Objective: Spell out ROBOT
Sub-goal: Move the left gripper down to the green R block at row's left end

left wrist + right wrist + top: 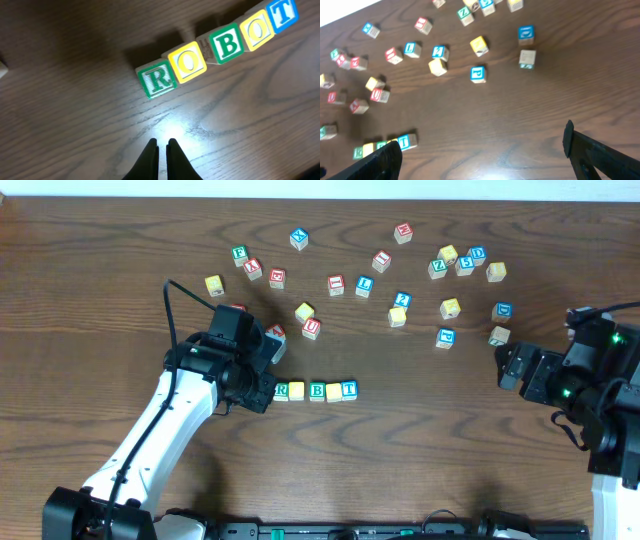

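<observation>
Five-block row point(227, 45), left tool point(161, 147) pressed together near its R end; right tool point(481, 142) spread

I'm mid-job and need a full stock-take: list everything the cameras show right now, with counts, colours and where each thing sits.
Table: one, brown wood, under everything.
ROBOT row: five blocks, green, yellow, green, yellow, blue from R to T, side by side near the table's middle.
Loose letter blocks: roughly two dozen, with red, blue, yellow and green faces, scattered across the far half of the table.
Left gripper: one, black, fingers nearly together, holding nothing, over bare wood by the row's R end.
Right gripper: one, black, wide open, empty, at the table's right side.
</observation>
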You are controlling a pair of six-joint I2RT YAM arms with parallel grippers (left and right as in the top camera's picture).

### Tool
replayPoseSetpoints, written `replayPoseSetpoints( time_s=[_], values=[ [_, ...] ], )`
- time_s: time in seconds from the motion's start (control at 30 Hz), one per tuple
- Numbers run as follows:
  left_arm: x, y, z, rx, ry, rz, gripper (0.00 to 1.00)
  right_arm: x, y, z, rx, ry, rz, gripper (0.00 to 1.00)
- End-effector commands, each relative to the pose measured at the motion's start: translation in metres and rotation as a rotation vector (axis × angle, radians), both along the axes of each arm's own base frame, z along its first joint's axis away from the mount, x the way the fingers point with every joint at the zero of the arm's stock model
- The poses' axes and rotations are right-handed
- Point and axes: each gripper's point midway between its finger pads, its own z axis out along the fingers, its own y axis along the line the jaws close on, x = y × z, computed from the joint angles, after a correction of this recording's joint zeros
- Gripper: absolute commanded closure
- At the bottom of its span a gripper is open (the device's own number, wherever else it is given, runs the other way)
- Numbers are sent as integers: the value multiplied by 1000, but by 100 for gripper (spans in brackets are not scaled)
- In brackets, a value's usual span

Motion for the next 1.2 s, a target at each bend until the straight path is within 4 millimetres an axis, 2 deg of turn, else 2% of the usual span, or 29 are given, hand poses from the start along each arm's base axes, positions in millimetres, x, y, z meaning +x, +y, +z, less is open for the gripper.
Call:
replayPoseSetpoints(
  time_s=[0.0, 0.07, 0.13, 0.2, 0.4, 0.57, 0.73, 0.97, 1.17],
  values=[
    [3, 10, -1, 62, -28, 1, 93, 2, 9, 3, 22, -15, 69, 1],
    [5, 13, -1, 81, -34, 6, 93, 2, 16, 5, 40, -26, 111, 1],
    [8, 16, -1, 96, -49, 12, 93, 0, 38, 11, 100, -64, 239, 1],
    [10, 16, -1, 97, -58, 14, 93, -2, 46, 13, 139, -68, 267, 1],
    [11, 17, -1, 100, -58, 33, 93, -2, 34, 7, 85, -43, 220, 1],
    [13, 19, -1, 101, -60, 40, 93, -2, 33, 7, 82, -42, 217, 1],
    [22, 37, -1, 100, -71, 109, 92, -2, 30, 6, 65, -37, 204, 1],
    [20, 40, -30, 67, -68, 243, 93, -2, 30, 6, 65, -37, 204, 1],
    [11, 40, -41, 59, -38, 271, 92, -2, 30, 6, 65, -37, 204, 1]
  ],
)
